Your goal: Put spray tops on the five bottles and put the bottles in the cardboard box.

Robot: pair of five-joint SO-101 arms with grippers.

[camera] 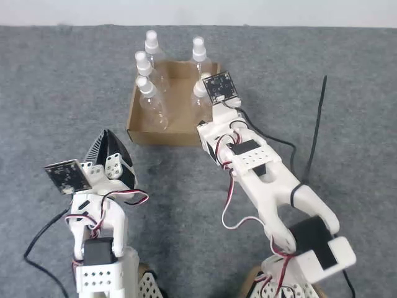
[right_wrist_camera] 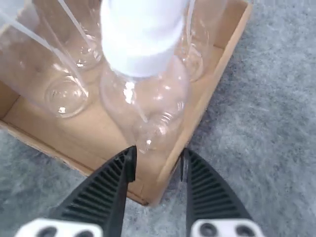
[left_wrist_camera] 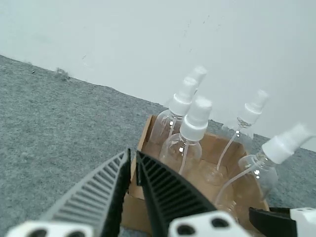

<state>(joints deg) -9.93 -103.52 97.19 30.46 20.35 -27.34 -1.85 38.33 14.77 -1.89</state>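
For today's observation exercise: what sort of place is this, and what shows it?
Probably a robotics lab bench: two white arms with exposed wiring on a grey carpeted table, a plain wall behind, spray bottles standing in a cardboard box.

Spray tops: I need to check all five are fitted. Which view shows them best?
The left wrist view: all five spray tops show side-on above the bottles. The high view sees them from above, one partly behind the right arm. The right wrist view shows one top close up.
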